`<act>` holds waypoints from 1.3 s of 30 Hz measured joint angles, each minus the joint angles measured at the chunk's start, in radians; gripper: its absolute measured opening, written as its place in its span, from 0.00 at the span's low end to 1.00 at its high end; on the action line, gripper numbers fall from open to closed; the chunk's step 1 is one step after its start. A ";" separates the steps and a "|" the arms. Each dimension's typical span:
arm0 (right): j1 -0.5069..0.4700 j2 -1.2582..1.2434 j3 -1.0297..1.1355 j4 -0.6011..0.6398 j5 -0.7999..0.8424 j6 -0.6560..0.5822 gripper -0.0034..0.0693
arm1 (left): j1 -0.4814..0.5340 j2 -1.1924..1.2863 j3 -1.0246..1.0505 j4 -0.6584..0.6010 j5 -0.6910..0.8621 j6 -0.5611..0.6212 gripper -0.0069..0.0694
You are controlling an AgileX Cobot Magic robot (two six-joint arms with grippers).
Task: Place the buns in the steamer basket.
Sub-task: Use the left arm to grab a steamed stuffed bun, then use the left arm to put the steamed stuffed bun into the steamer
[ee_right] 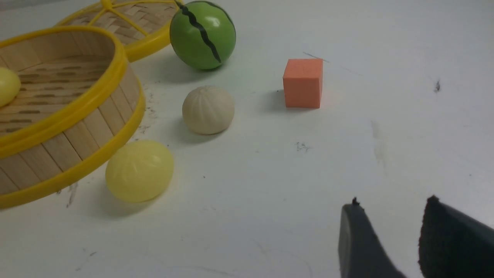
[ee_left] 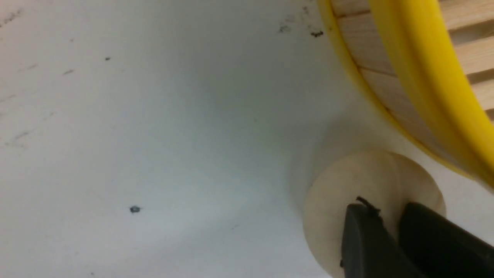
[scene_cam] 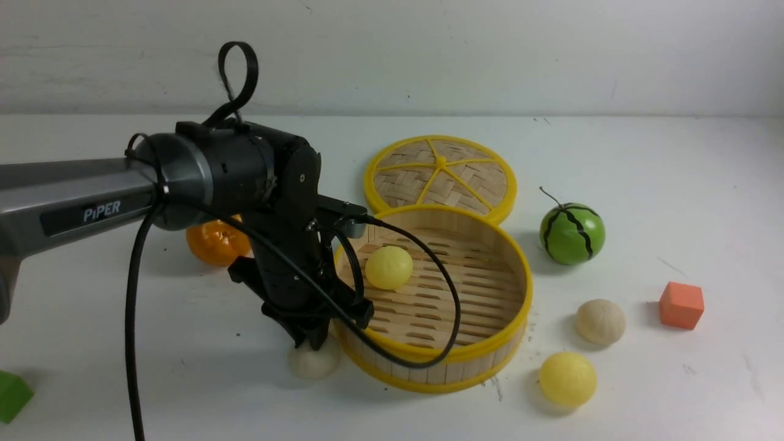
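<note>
Steamer basket (scene_cam: 525, 288) on the counter (scene_cam: 674, 184): round, deep, bamboo-slat wall, yellow rims, slotted wooden floor. One pale yellow bun (scene_cam: 389, 267) lies inside it, on the floor toward the far-left wall; it's a smooth dome with faint pleats. A cream bun (scene_cam: 314, 361) sits on the counter just outside the basket's near-left wall, touching it or nearly so. The left claw (scene_cam: 312, 344) is right on top of that bun, fingers (ee_left: 362, 243) close together with a thin gap over its crown; can't tell if they pinch it or just rest there. A second cream bun (scene_cam: 600, 321), pleated, is right of the basket and apart from it. A second yellow bun (scene_cam: 568, 378) is near the basket's near-right wall. The right claw (ee_right: 393, 204) is released, nothing between its fingers, over bare counter well apart from the basket.
</note>
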 joint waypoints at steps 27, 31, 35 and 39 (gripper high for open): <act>0.000 0.000 0.000 0.000 0.000 0.000 0.38 | -0.137 0.049 -0.355 -0.097 0.126 0.024 0.08; 0.000 0.000 0.000 0.000 0.000 0.000 0.38 | -0.137 0.155 -0.446 -0.067 0.165 0.026 0.14; 0.000 0.000 0.000 0.000 0.000 0.000 0.38 | -0.137 0.217 -0.472 -0.065 0.183 0.026 0.34; 0.000 0.000 0.000 0.000 0.000 0.000 0.38 | -0.137 0.213 -0.480 -0.065 0.196 0.025 0.53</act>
